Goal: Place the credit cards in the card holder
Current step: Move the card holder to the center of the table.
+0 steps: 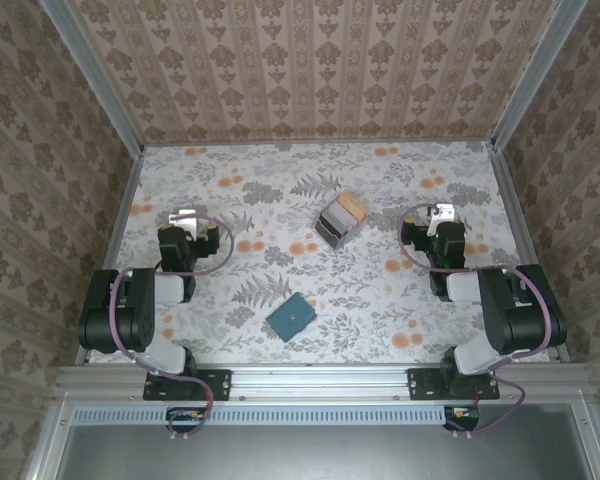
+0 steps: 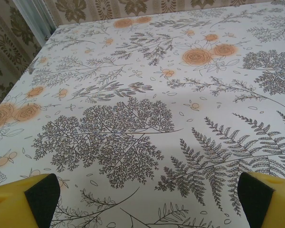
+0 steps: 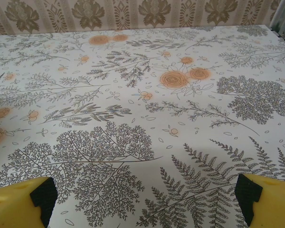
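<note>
From above, the teal wallet (image 1: 292, 318) lies shut and flat on the flowered table (image 1: 380, 290), near the front edge and between the two arms. Further back, about the middle, a small dark-sided box (image 1: 330, 232) holds the cards (image 1: 346, 210), packed together in a pastel stack. The left gripper (image 1: 185, 217) rests out to the left and the right gripper (image 1: 441, 213) out to the right. Both are well apart from the wallet and the box.

The left wrist camera looks across patterned cloth, with its yellow fingers (image 2: 19, 199) at the two bottom corners. The jaws are spread wide with nothing between them.

The right wrist camera tells the same story: the fingers (image 3: 268, 199) sit at the corners, spread wide and empty.

To my eye the cards are thin, stiff, light and slick. I would pinch one by its exposed edge, across the faces. The wallet looks soft and light and would likely slide. One arm should pin a cover near its edge while the other feeds a card in.
</note>
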